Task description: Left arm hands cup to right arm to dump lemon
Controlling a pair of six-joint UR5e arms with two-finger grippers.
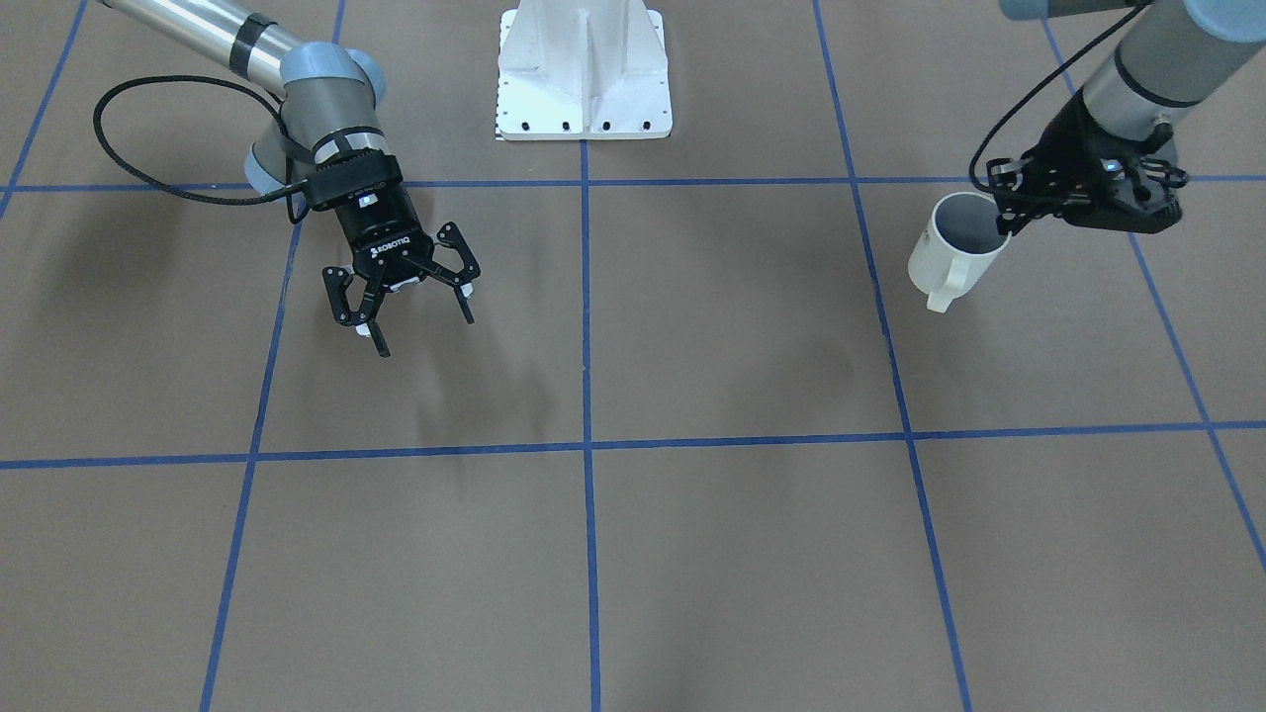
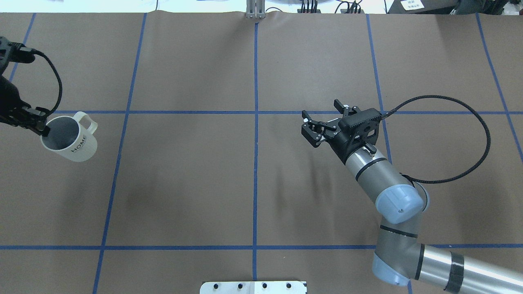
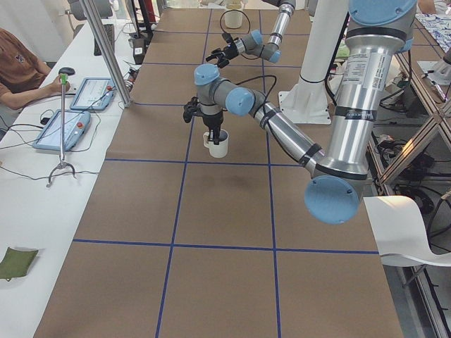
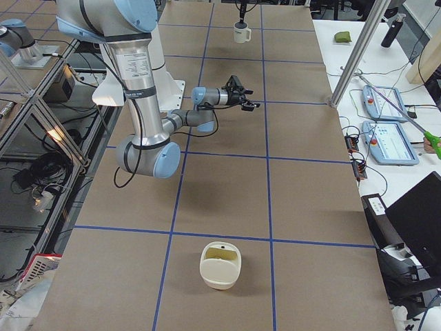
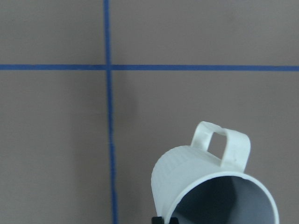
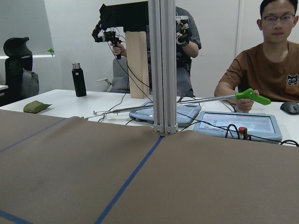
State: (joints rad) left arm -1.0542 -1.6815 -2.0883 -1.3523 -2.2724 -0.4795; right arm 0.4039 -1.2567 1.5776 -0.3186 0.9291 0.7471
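Observation:
The cream-white cup (image 1: 951, 253) with "HOME" lettering (image 2: 78, 143) is at the table's left end, tilted, handle (image 5: 223, 142) pointing away from the gripper. My left gripper (image 1: 1006, 211) is shut on the cup's rim, one finger inside (image 2: 42, 129). The cup's inside (image 5: 231, 200) is dark grey and I see no lemon in it. The cup also shows in the exterior left view (image 3: 218, 144). My right gripper (image 1: 425, 332) is open and empty, hovering over the table's right half (image 2: 322, 119), far from the cup.
The white robot base (image 1: 584, 71) stands at the table's robot side. A cream container (image 4: 220, 264) sits on the table's right end. Operators sit beyond the far edge (image 6: 275, 56). Blue tape lines (image 1: 586, 445) cross the brown table.

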